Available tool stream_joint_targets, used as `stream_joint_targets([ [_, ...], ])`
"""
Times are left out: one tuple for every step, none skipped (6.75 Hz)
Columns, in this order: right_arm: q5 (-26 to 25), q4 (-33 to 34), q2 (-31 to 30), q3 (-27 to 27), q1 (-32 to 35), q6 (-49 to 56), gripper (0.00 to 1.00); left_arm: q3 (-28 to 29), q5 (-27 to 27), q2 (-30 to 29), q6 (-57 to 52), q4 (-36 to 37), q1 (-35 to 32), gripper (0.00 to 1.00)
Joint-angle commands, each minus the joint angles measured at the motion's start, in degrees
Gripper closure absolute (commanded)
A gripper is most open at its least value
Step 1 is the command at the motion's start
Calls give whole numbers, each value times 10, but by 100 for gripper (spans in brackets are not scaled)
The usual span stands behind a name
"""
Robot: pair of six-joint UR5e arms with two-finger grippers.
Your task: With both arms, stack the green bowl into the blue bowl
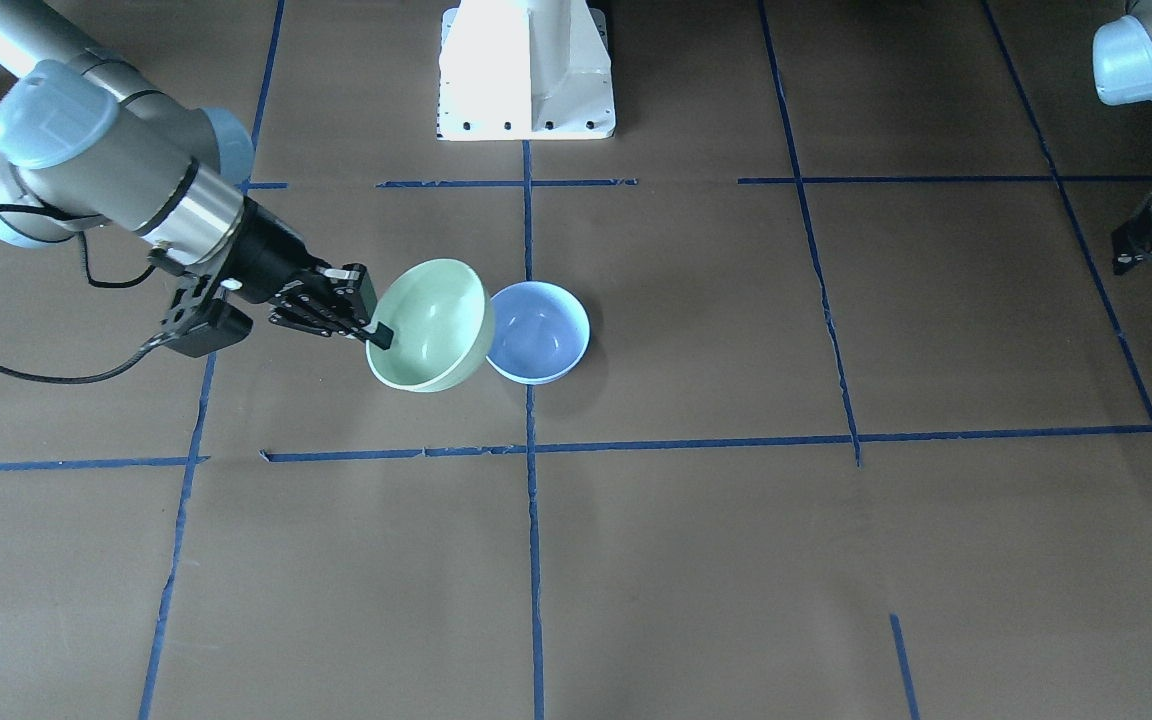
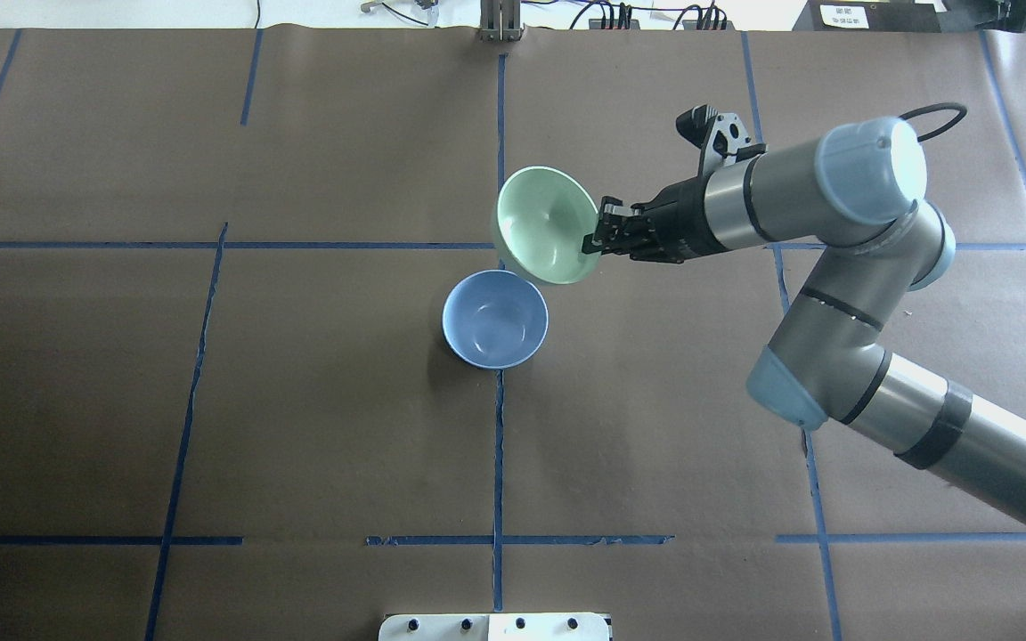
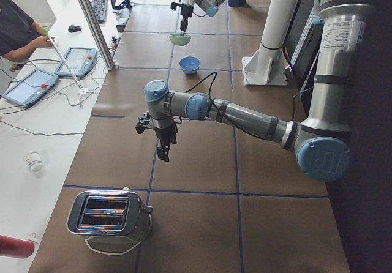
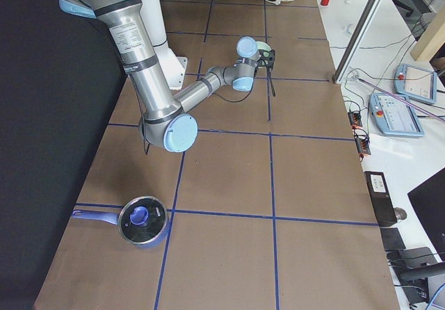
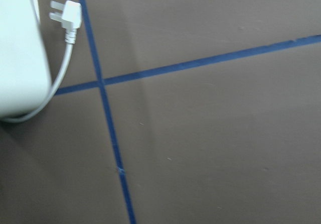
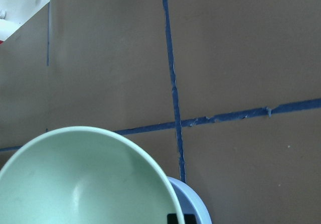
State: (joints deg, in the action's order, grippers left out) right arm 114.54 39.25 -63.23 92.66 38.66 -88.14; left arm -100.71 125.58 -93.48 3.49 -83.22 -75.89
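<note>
My right gripper (image 1: 376,335) is shut on the rim of the mint-green bowl (image 1: 431,325) and holds it lifted and tilted, its opening facing partly sideways. In the overhead view the green bowl (image 2: 544,223) hangs just beyond and right of the blue bowl (image 2: 493,319), which stands upright and empty on the table. The two rims look close or overlapping in the front view, by the blue bowl (image 1: 538,332). In the right wrist view the green bowl (image 6: 85,184) fills the bottom, with the blue bowl's rim (image 6: 193,204) under it. My left gripper (image 3: 163,153) hangs far off, pointing down; it is wide open.
A silver toaster (image 3: 107,215) with a white cord and plug (image 5: 67,14) stands near my left arm. A lidded blue pot (image 4: 142,221) sits at the table's right end. The white pedestal (image 1: 526,70) stands at the robot side. Blue tape lines cross the brown table.
</note>
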Motion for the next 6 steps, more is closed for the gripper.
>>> stream_joint_targets([
  [-73,0,3,2,-61,-4,99,17,1,2,-10,-17,-14,0],
  [-87,4,9,-1,-73,-5,99,17,1,3,-12,-17,-16,0],
  [-88,11,10,-3,-73,-5,98,21,1,3,-16,-17,-16,0],
  [-87,14,7,-4,-73,-5,98,21,2,3,-16,-17,-16,0],
  [-88,34,10,-2,-73,-5,97,21,1,2,-16,-17,-16,0],
  [-88,36,12,-2,-74,-5,86,21,1,2,-16,-17,-17,0],
])
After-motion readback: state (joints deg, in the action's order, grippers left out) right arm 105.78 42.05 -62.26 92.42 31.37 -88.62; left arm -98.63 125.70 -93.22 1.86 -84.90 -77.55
